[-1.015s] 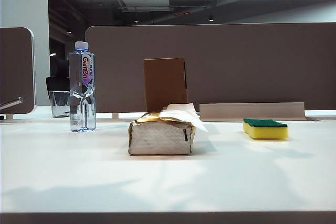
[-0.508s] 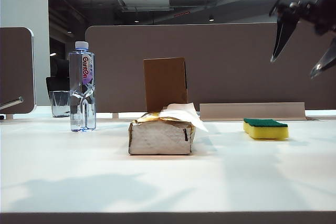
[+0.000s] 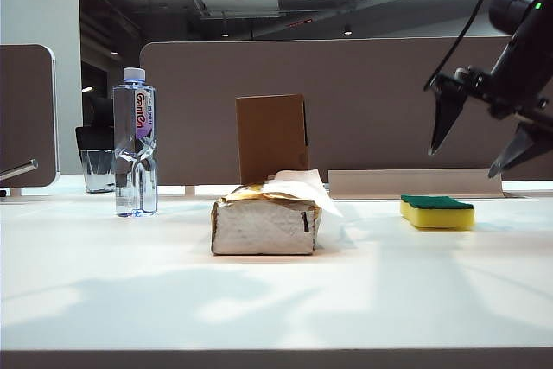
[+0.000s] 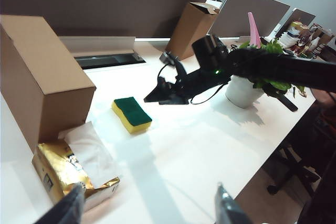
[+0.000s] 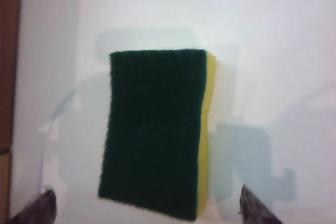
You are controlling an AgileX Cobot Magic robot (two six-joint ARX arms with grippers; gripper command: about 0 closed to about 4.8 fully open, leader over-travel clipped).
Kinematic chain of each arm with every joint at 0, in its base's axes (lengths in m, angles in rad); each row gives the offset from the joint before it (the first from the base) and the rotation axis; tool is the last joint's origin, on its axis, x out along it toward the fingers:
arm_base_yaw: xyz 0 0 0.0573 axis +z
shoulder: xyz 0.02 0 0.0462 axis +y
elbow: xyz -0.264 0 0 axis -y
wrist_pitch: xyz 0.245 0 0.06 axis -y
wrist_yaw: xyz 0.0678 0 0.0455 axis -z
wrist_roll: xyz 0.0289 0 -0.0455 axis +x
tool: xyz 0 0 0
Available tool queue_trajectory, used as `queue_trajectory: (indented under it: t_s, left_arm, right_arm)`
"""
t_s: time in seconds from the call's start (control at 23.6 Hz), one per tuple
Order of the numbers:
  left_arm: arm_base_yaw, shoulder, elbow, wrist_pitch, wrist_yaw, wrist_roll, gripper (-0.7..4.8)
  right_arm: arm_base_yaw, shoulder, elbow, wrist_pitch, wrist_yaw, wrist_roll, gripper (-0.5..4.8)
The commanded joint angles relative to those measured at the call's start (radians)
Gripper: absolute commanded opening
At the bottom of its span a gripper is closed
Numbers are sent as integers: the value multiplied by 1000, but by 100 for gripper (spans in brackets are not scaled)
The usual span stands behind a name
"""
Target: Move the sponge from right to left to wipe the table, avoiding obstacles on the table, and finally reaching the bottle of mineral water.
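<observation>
Sponge [image 3: 437, 212] lies green side up on the white bench [image 3: 276, 300], at the right, well apart from the tissue pack [image 3: 266, 224], box [image 3: 271, 137] and bottle [image 3: 136, 142]. Right gripper [image 3: 479, 140] hangs above the sponge, fingers spread wide and empty. Left gripper [image 4: 149, 208] hangs over the bench near the tissue pack, fingers parted, holding nothing.

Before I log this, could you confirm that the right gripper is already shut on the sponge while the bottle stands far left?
Not quite: the exterior view shows the right gripper open, hovering above the sponge without touching it. The bottle does stand far left.
</observation>
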Motion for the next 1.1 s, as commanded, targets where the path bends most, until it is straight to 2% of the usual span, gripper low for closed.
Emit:
queue_trajectory:
  t_s: [0.04,0.3,0.85,0.93,1.1]
  left_arm:
    - [1,29,24,14,6,8,319]
    - [1,58,27,14,4,9,319]
    - [1,72,27,13,4,31,318]
    - [1,72,27,13,4,30,318]
    - [1,72,27,13,4,30,318]
  right_arm:
    - [0,35,19,27,-7,-3,479]
    - [1,84,22,97,-10,6,479]
    - [20,150,43,124,-23,29,478]
    - [20,160,43,124,-23,35,460]
    - [20,177,43,119,-21,46,460]
